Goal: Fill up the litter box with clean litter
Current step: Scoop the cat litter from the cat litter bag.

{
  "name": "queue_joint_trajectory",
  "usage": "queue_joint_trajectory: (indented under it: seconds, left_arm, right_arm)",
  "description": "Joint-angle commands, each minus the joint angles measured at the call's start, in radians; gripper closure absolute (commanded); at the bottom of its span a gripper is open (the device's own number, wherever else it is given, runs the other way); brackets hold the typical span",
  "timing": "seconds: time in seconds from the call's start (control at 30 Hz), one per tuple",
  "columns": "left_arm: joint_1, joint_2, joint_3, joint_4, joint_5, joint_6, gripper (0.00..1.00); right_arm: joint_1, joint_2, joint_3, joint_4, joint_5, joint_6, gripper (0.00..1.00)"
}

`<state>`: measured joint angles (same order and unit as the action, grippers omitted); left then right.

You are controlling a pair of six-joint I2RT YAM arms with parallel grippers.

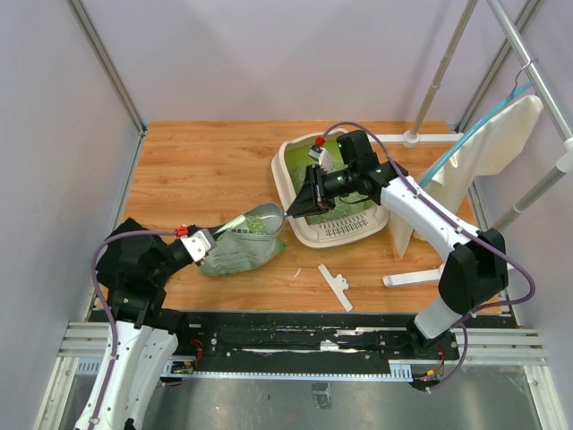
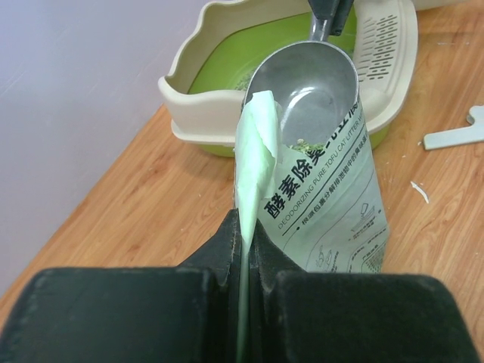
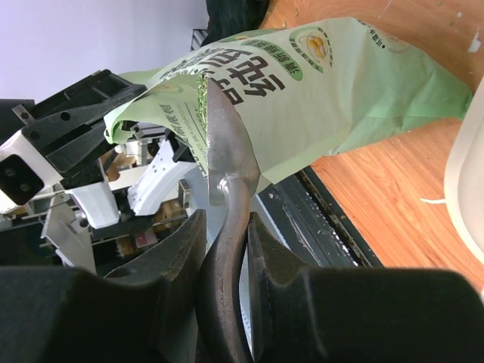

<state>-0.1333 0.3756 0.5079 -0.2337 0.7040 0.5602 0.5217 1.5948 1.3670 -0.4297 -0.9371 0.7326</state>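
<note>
The cream-white litter box with a green inside stands at the back middle of the table; it also shows in the left wrist view. A light green printed bag lies left of it. My left gripper is shut on the bag's top edge and holds its mouth up. My right gripper is shut on the handle of a silver metal scoop, whose bowl sits in the bag's mouth. Green-grey litter granules show inside the bag at the scoop. Some litter lies in the box.
A white plastic strip lies on the wood in front of the box. A white piece lies at the right. A stand with hanging cream cloth is at the back right. The black rail runs along the near edge.
</note>
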Motion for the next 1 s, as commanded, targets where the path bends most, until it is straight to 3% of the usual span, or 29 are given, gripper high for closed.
queue_joint_trajectory:
  seconds: [0.0, 0.4, 0.73, 0.97]
  left_arm:
    - [0.001, -0.028, 0.037, 0.125, 0.005, 0.014, 1.0]
    - [0.0, -0.046, 0.04, 0.109, 0.003, 0.012, 0.99]
    - [0.0, 0.035, 0.16, 0.03, 0.089, 0.055, 1.0]
    - [0.0, 0.085, 0.28, -0.091, 0.05, 0.166, 0.99]
  right_arm:
    - [-0.02, -0.058, 0.073, -0.114, 0.105, -0.114, 0.99]
    - [-0.064, -0.121, 0.001, 0.023, -0.02, 0.003, 0.99]
    - [-0.03, -0.128, 0.063, -0.074, 0.059, -0.052, 0.99]
    - [-0.025, -0.114, 0.136, -0.135, 0.058, -0.099, 0.99]
